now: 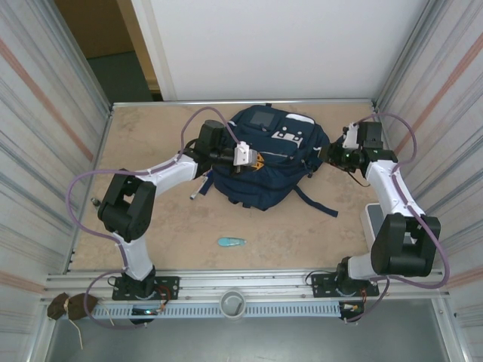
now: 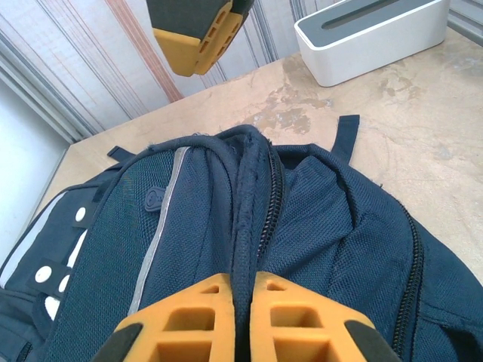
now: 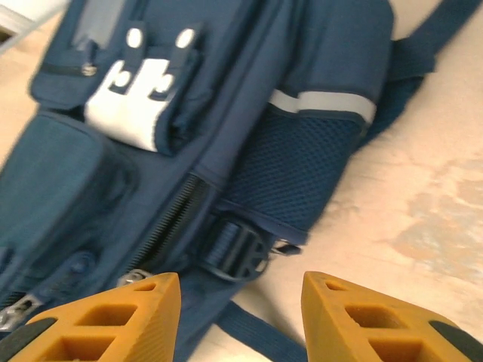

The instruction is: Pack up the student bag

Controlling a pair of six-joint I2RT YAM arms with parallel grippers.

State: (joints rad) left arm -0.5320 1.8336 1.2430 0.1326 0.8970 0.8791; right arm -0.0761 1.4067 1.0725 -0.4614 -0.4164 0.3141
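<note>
1. The student bag (image 1: pixel 278 181) lies flat at the 12 o'clock end of the table (image 1: pixel 151 136). Its long side runs roughly from 9 to 3 o'clock.
2. My left gripper (image 2: pixel 241 290) sits at the bag's 9 o'clock side. It is squeezed tight on a ridge of blue cloth, right beside the zipper (image 2: pixel 270 204).
3. My right gripper (image 3: pixel 240 290) is at the bag's 3 o'clock side. Its fingers are partly open and hold nothing. The bag lies at 9 o'clock from it, very near.
4. Right in front of the parted fingers I see a black buckle (image 3: pixel 240 253) and the mesh side pocket.
5. I think the bag must be opened first. The left gripper pins the cloth, so the right gripper is the free one to pull the zipper.
6. That zipper runs along the bag's long side, so the pull should go along that line and not across it.
7. A loose strap (image 1: pixel 317 202) trails toward 4 o'clock from the bag. It could catch the right arm, so I must watch it.
8. A small teal thing (image 1: pixel 232 242) lies at 6 o'clock from the bag, well apart. I guess it goes inside later. The left arm is a bit nearer to it.
9. A white box (image 1: pixel 375 221) stands at the 3 o'clock edge of the table, beside the right arm.
</note>
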